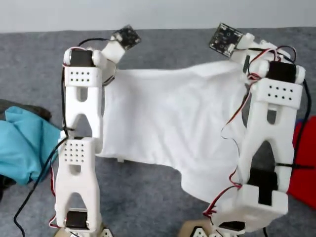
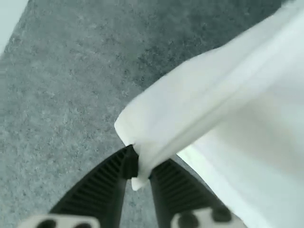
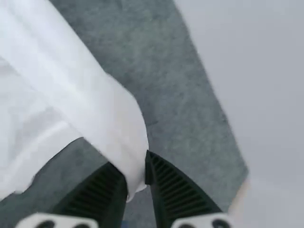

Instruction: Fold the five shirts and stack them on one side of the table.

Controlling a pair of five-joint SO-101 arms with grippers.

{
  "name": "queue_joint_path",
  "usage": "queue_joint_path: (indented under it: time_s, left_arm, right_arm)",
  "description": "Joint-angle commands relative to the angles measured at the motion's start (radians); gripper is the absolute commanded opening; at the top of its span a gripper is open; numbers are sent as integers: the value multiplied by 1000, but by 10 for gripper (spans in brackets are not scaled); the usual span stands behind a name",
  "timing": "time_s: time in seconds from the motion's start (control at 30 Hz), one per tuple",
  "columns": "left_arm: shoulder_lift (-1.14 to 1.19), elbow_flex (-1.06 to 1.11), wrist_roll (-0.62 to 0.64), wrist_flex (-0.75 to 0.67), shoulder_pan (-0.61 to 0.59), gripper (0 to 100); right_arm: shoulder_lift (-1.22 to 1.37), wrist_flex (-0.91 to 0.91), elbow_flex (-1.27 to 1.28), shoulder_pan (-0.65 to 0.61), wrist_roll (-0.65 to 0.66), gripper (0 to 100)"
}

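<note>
A white shirt (image 1: 168, 123) lies spread wide across the middle of the grey bench (image 1: 148, 202), between the two arms. Its far edge runs from about 10 o'clock to 2 o'clock, and its near hem trails towards 5 o'clock, close to the base of the right arm (image 1: 269, 143).

The left pincer (image 2: 137, 164) is clenched on the shirt's far corner at about 10 o'clock. A small fold of white cloth is squeezed between its dark ribbed fingers (image 2: 107, 183), and a tip of fabric pokes out below the grip. The right pincer (image 3: 135, 173) is clamped the same way on the opposite far corner at about 2 o'clock, with a rolled edge of cloth caught between its two fingers (image 3: 173, 187). Seen from both wrists, the gripped cloth stretches away from each pincer with grey bench showing underneath it.

At 9 o'clock, beside the left arm (image 1: 81, 143), a teal shirt (image 1: 24, 143) lies crumpled at the bench's edge, apart from the white one. At 3 o'clock, just beyond the right arm, a red shirt (image 1: 303, 168) shows at the other edge.
</note>
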Motion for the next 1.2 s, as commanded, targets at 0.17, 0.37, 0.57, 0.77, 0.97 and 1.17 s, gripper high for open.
queue_joint_path:
  time_s: [0.17,0.37,0.57,0.77,0.97,1.17]
  left_arm:
    - [-20,54,-71,37,-8,6]
    - [-112,228,-95,37,-15,6]
    - [-367,518,-72,35,11,6]
    - [-582,808,-72,34,37,6]
    - [-632,1006,-80,28,34,6]
    - [-568,1084,-80,-48,12,6]
  right_arm:
    - [-142,344,-64,31,11,10]
    - [-182,524,-64,31,-15,10]
    - [-202,601,-61,31,-118,10]
    - [-277,602,41,47,-147,10]
    - [-427,593,311,41,-147,10]
    - [-545,584,594,44,-147,10]
